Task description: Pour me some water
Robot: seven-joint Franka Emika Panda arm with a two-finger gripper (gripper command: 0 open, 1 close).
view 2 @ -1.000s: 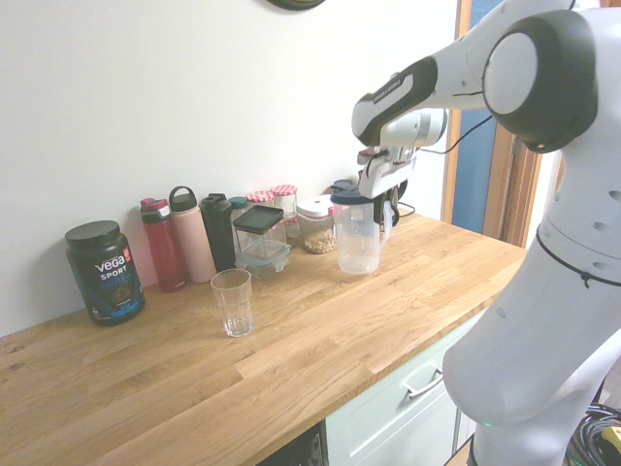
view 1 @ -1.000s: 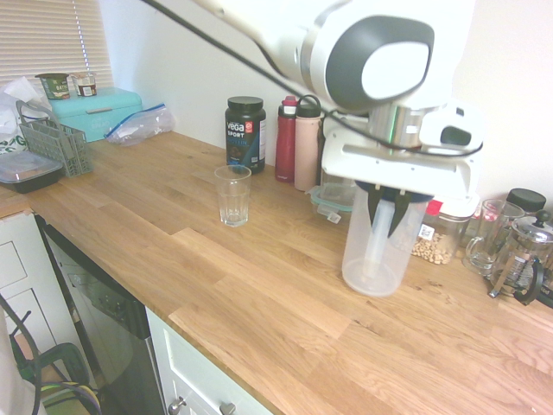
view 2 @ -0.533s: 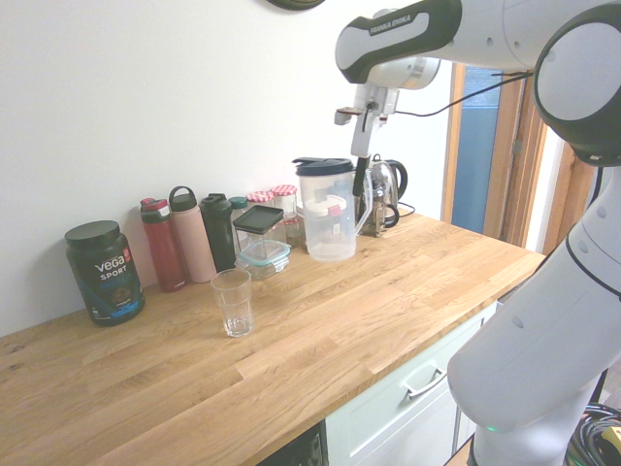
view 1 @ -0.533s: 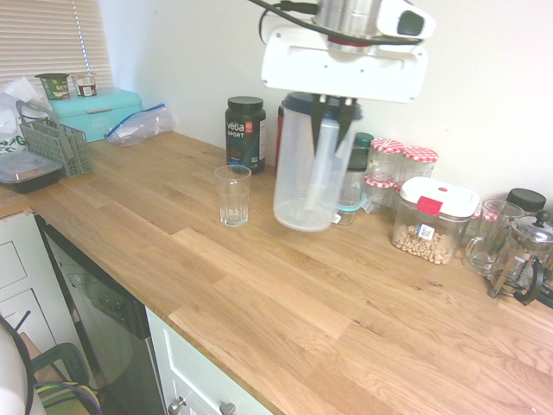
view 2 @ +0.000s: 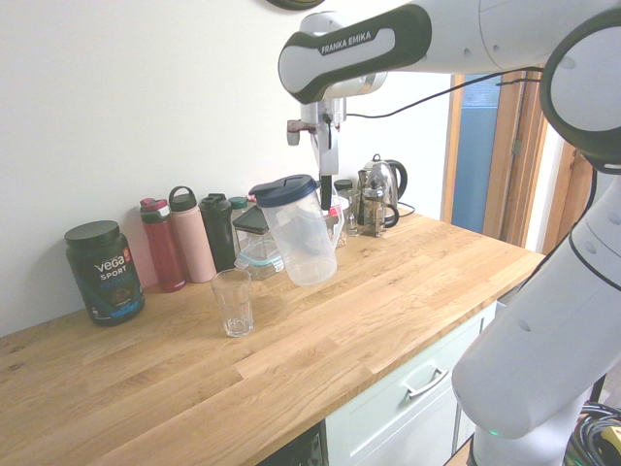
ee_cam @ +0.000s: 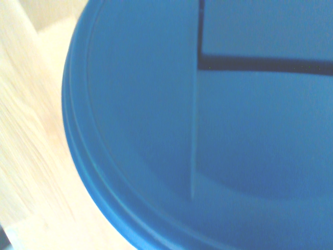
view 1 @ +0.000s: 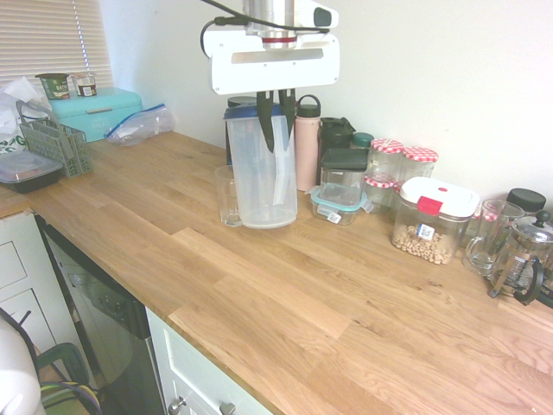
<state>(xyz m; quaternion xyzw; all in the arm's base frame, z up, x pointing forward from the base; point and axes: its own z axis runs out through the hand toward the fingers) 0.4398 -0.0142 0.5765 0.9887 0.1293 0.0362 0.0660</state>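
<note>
Carried along the counter from beside the jar of nuts, the pitcher (view 1: pixel 262 169) now hangs right next to the drinking glass (view 2: pixel 232 301), where a second ago it was well apart from it. My pincer (view 1: pixel 276 121) points straight down and is clamped on the pitcher's handle, just under the dark blue lid (view 2: pixel 282 189). The pitcher hangs below my fingers, clear of the wooden counter (view 1: pixel 285 294), and in the second exterior view it tilts, its base swung out toward the counter's front edge.

From the first exterior view the clear body of the pitcher stands in front of the glass and covers most of it; only the glass's left side shows past the pitcher wall. From the second exterior view the glass stands upright on the counter, just below and to the left of the pitcher, and the two do not touch.

Close up, the wrist view is filled almost wholly by the blue lid (ee_cam: pixel 208 130), with a strip of pale wood beside it.

Behind the pitcher, along the white wall, stand a black tub of sport powder (view 2: pixel 105 271), a red bottle (view 2: pixel 161 244), a pink bottle (view 1: pixel 307 143) and a dark bottle (view 2: pixel 217 231). Further along are a lidded glass box (view 1: pixel 340 197), red-checked jars (view 1: pixel 418 160) and a white-lidded jar of nuts (view 1: pixel 432 220).
</note>
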